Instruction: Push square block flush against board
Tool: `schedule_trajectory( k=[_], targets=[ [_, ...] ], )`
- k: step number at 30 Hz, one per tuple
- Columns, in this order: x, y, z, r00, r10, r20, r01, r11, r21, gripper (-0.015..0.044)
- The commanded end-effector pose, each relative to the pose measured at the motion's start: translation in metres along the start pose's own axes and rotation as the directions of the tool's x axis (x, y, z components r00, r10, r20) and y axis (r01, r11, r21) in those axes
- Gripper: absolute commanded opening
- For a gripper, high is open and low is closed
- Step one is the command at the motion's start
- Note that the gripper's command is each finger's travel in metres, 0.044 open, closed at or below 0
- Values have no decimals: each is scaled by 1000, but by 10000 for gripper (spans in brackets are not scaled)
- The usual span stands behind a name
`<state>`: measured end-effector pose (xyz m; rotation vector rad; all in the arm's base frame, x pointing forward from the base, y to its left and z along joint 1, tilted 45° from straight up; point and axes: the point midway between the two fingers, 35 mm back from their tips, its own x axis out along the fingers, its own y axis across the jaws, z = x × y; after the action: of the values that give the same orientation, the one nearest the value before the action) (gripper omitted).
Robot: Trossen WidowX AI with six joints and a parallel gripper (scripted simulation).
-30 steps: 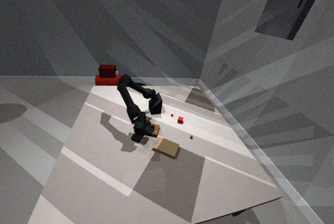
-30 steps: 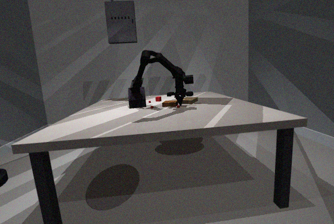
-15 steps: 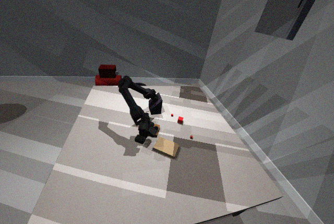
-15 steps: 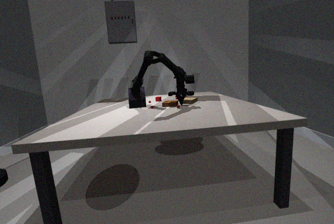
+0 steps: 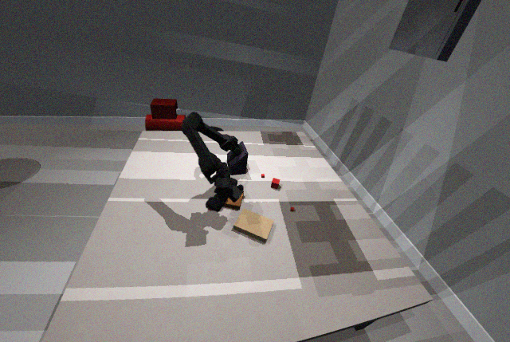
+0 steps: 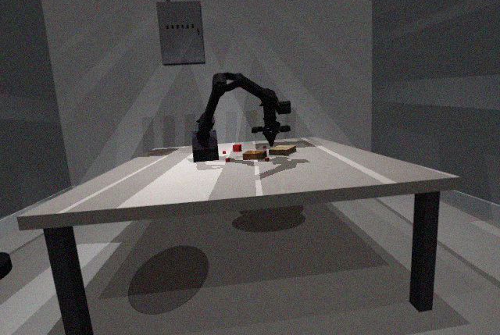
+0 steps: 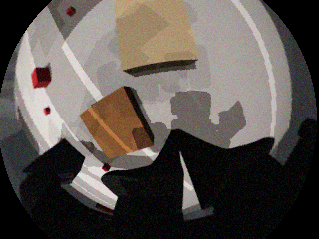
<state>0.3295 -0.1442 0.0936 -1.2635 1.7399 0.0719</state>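
The square block (image 5: 234, 202) (image 6: 254, 155) (image 7: 117, 121) is orange-brown with a lighter stripe and lies flat on the table. The board (image 5: 253, 224) (image 6: 282, 150) (image 7: 155, 35) is pale tan and lies flat. A gap of bare table separates them, and the block is turned at an angle to the board's near end in the wrist view. My gripper (image 6: 271, 144) (image 7: 175, 132) is shut and empty. It points down and hangs above the table, beside the block. In the top view the hand covers part of the block, and the fingertips cannot be made out.
A larger red cube (image 5: 275, 182) (image 6: 237, 147) (image 7: 41, 77) and several tiny red cubes lie around the block, one (image 6: 266, 158) (image 7: 106, 167) close to it. The arm's dark base (image 5: 237, 162) (image 6: 205, 148) stands on the table behind the block in the top view.
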Motion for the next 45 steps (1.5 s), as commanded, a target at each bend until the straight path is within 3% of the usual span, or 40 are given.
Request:
schedule_trajectory(
  k=[1, 10, 20, 33, 45],
  targets=[
    [-1, 4, -4, 1000, -1, 1, 1, 995, 104, 0],
    [-3, 15, -14, 1000, 1, 1, -2, 916, 401, 0],
    [-5, 27, -25, 1000, 4, 0, -3, 728, 686, 0],
    [-6, 45, -38, 1000, 6, -3, 1, 356, 935, 0],
    [-6, 61, -50, 1000, 8, -6, 7, -53, 999, 0]
  ],
)
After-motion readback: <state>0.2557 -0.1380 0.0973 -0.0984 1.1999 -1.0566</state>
